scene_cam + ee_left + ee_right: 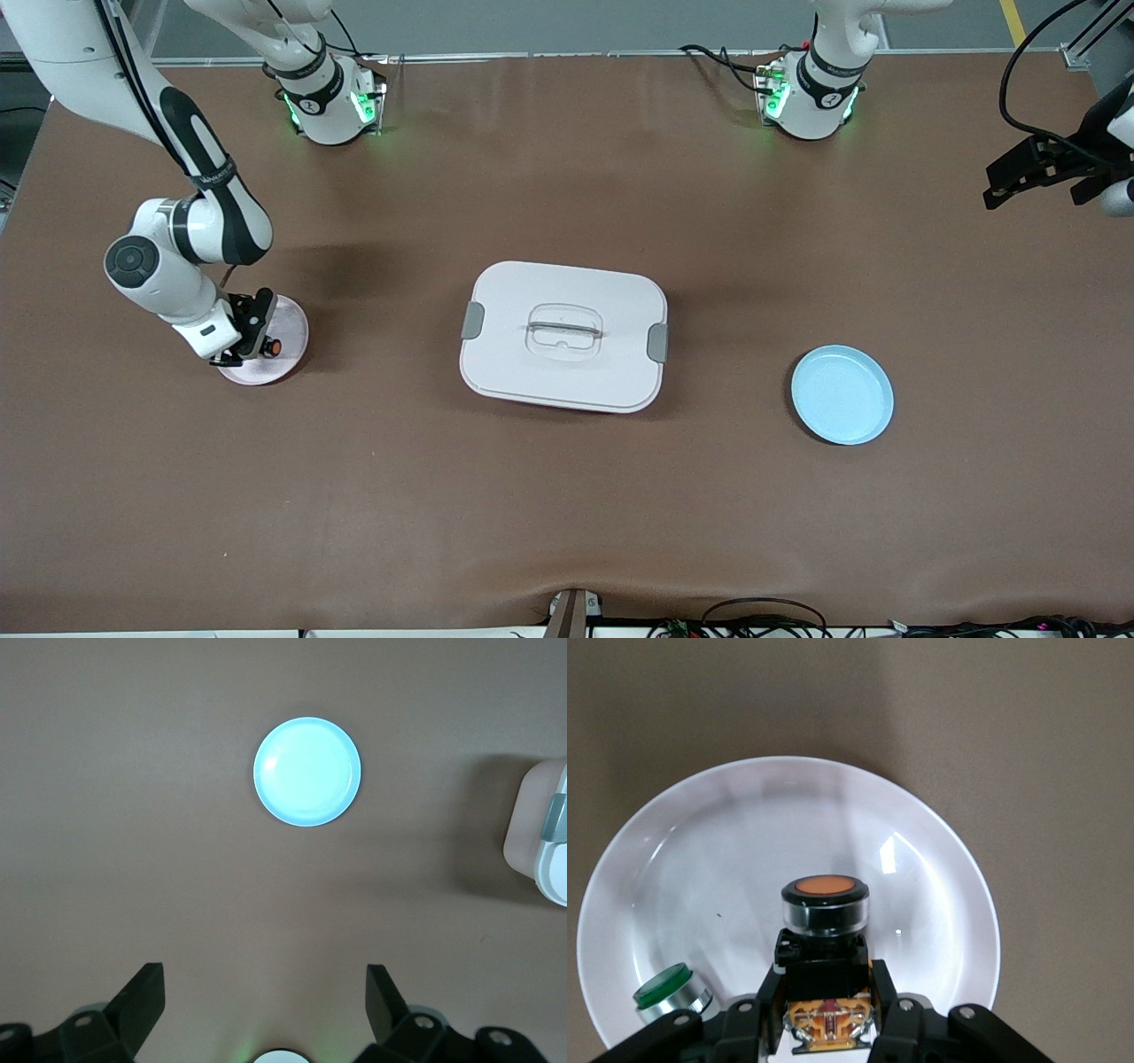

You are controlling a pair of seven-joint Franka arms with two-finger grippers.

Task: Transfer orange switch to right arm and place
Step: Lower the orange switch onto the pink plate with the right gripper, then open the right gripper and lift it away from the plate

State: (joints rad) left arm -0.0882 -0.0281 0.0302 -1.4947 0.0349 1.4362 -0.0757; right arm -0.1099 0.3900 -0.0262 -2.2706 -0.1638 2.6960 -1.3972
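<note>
The orange switch, black-bodied with a round orange cap, is between the fingers of my right gripper, low over the pale pink plate at the right arm's end of the table. In the right wrist view the switch stands cap-outward over the plate, and the gripper is shut on its black body. My left gripper hangs open and empty, high over the left arm's end of the table. In the left wrist view the left gripper has its fingers wide apart.
A green switch lies on the same pale plate beside the right gripper. A white lidded box with grey clasps sits mid-table. A light blue plate lies toward the left arm's end; it also shows in the left wrist view.
</note>
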